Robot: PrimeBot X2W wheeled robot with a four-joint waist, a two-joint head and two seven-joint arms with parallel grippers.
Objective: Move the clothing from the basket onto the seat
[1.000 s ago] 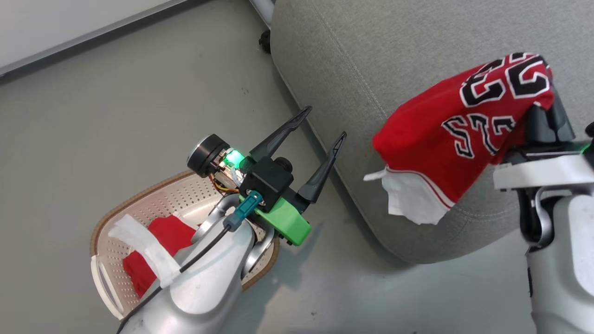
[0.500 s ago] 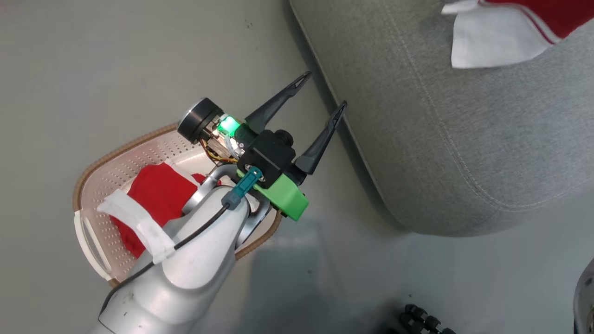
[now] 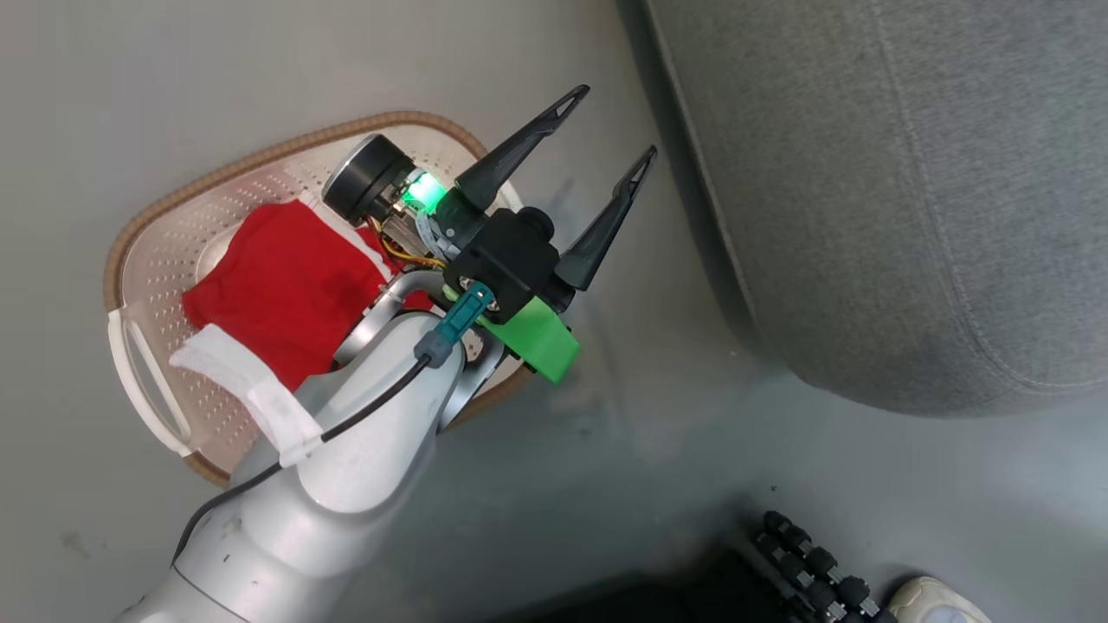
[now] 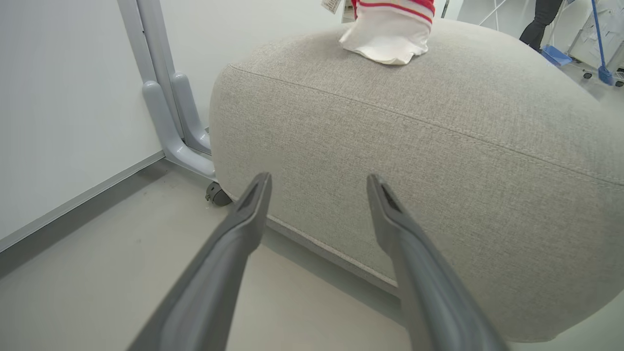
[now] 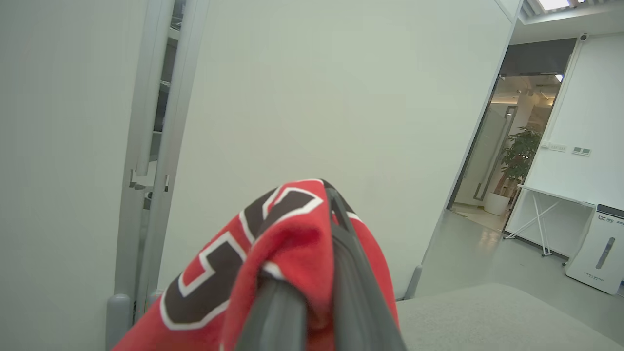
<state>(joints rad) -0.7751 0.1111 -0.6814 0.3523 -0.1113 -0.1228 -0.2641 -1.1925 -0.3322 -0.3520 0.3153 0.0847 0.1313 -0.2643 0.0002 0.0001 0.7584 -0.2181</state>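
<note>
The cream perforated basket (image 3: 164, 260) sits on the floor at the left of the head view, with the red shorts (image 3: 277, 285) bunched inside it. My left gripper (image 3: 613, 123) hangs open and empty over the basket's right end, fingers pointing toward the grey seat (image 3: 866, 173). In the left wrist view the left gripper (image 4: 319, 180) faces the seat's side (image 4: 438, 170). The jersey's white trim (image 4: 385, 29) rests on the seat's top. My right gripper (image 5: 326, 204) is shut on the red jersey (image 5: 292, 234), which drapes over its fingers above the seat (image 5: 487, 312).
A white wall and a grey post with a caster (image 4: 217, 194) stand behind the seat. My base's dark wheels (image 3: 805, 562) show at the lower right. A person's legs (image 4: 541, 19) and a blue dustpan (image 4: 555, 54) are far off behind the seat.
The head camera has swung down and left, so the jersey and right arm have left its view. The left gripper stays open over the basket.
</note>
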